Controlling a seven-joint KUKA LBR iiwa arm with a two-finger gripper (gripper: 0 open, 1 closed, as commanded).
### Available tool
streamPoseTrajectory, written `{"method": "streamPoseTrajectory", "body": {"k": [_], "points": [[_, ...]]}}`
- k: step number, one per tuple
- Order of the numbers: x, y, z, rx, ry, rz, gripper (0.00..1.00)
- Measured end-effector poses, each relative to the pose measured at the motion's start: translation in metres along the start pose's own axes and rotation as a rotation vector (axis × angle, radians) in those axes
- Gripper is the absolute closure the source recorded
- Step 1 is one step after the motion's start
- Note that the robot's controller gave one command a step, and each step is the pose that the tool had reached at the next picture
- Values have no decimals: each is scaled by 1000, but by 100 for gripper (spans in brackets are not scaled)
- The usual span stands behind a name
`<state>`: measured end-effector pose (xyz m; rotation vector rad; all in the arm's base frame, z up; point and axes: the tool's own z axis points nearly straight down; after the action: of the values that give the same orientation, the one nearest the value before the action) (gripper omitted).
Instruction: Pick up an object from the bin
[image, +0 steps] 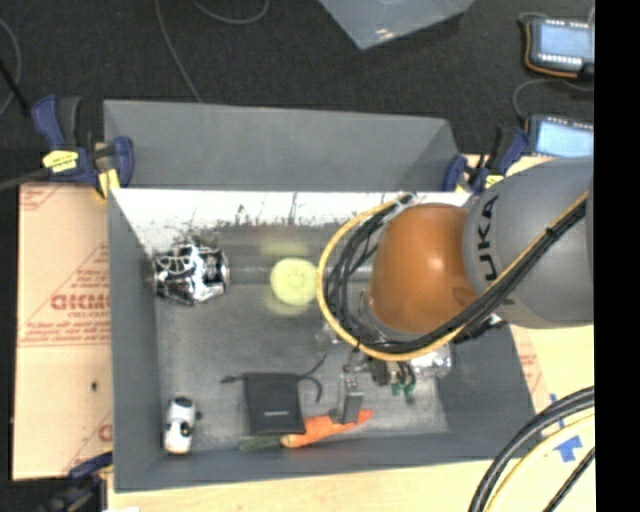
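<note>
Camera view, from above: the gripper (352, 403) hung low by the wall of the bin (230, 335) nearest the camera, right of its middle, just over the right end of an orange toy carrot (322, 430). The carrot's long axis ran along that wall, green top pointing left. How far the gripper stood open, and whether it had hold of anything, could not be told. A flat black square (272, 402) lay just beside, to the left, and a yellow-green ball (293, 281) sat well apart near the far wall, with open floor between

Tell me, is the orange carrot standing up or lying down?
Lying down. The orange carrot lies flat on the bin floor, its green end pointing left.
</note>
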<state>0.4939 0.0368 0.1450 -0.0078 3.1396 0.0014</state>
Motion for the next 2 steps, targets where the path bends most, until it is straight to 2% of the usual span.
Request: {"method": "streamPoseTrajectory", "body": {"k": [1, 2], "points": [[-6, 29, 31, 2, -6, -94, 0], [-4, 60, 46, -1, 4, -94, 0]]}}
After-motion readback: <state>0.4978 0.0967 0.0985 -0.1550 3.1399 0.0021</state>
